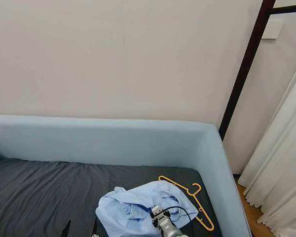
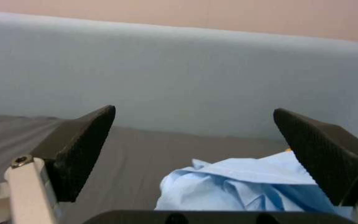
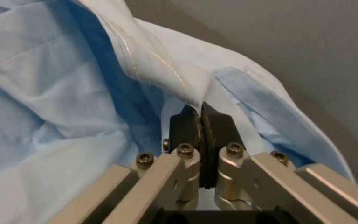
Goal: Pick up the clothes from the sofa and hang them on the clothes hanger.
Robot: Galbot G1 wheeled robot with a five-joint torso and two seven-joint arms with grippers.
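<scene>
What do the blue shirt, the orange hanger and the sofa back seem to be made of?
Shirt: thin woven cloth, probably cotton, matte; it creases and shows stitched seams. Hanger: likely plastic, smooth uniform orange, though coated wire is possible. Sofa back: padded light blue upholstery, matte.

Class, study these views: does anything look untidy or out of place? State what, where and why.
Yes. The blue shirt lies crumpled in a heap on the sofa seat, with the orange hanger lying flat beside it, unused. The right claw is shut on a fold of the shirt; the left claw hangs open nearby.
</scene>
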